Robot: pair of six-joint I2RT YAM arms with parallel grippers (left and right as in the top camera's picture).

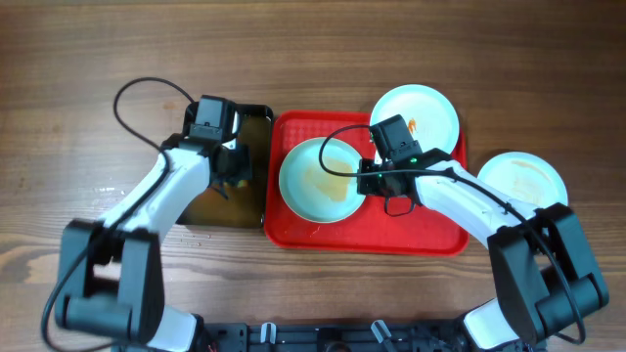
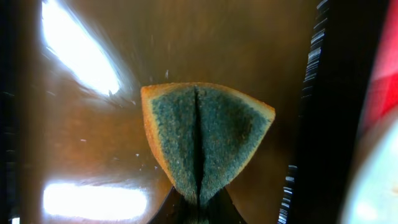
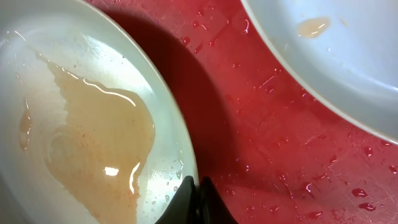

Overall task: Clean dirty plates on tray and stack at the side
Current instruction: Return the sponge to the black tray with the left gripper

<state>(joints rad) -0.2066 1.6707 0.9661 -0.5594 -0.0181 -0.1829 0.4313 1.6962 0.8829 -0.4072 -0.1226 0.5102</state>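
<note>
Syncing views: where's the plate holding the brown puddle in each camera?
Overhead: plate on the left half of the tray.
Left wrist: sponge in the middle; pale blur lower right, unclear.
Right wrist: plate fills the left.
Shared landmark: red tray, also left wrist's right edge.

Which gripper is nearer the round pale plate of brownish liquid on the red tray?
Right. The right gripper holds that plate by its rim; the left gripper is over the black rectangular basin.

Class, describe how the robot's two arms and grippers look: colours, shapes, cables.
Both the left arm and right arm have white rounded shells, black joints and black wrist camera blocks. A black cable loops off each. The right wrist shows a green light; fingers are dark and tapered.
</note>
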